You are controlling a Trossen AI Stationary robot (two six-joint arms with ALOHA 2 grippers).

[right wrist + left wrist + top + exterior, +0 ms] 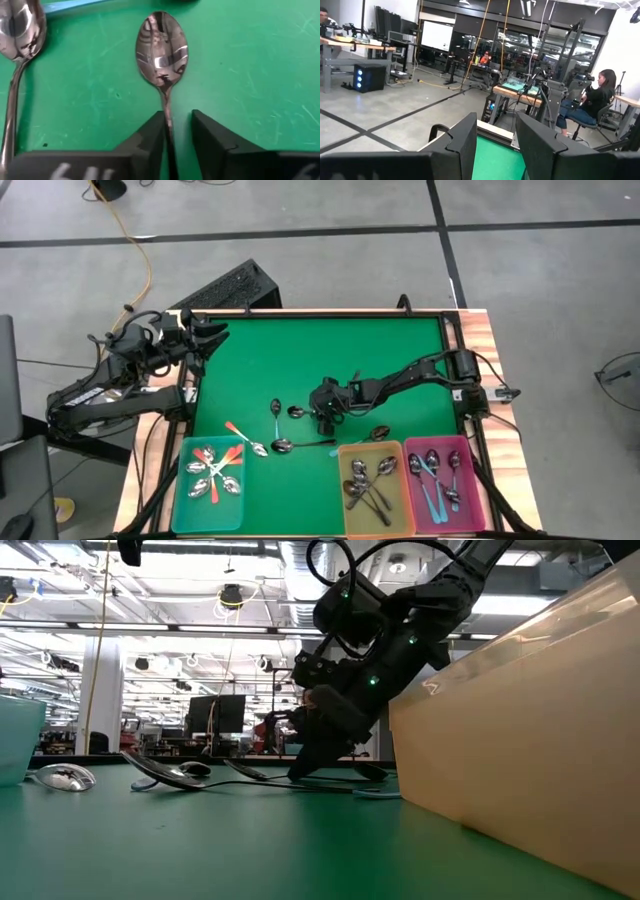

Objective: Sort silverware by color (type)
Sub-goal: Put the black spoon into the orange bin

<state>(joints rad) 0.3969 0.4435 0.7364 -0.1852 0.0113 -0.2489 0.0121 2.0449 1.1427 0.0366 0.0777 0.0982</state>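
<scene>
Spoon handle sitting between the right fingers

Your right gripper (326,418) is reaching down to the green mat (300,350) near the middle of the table, just behind the yellow bin (372,522). In the right wrist view its two dark fingers (147,137) are standing on either side of the thin neck of a dark spoon (162,47); the left one is sitting against the handle, while a slim strip of mat is showing beside the other. You cannot tell from this whether the jaws are clamping it yet. The spoon is lying flat on the mat, bowl up.

Another dark spoon (17,30) is lying just beside it. More loose spoons are resting on the mat: two blue ones and an orange one (240,436).

The teal bin (180,490) is holding orange spoons, the yellow bin dark ones, the pink bin (478,490) blue ones.

Your left gripper (208,338) is waiting above the mat's far left corner, jaws parted and holding nothing.
</scene>
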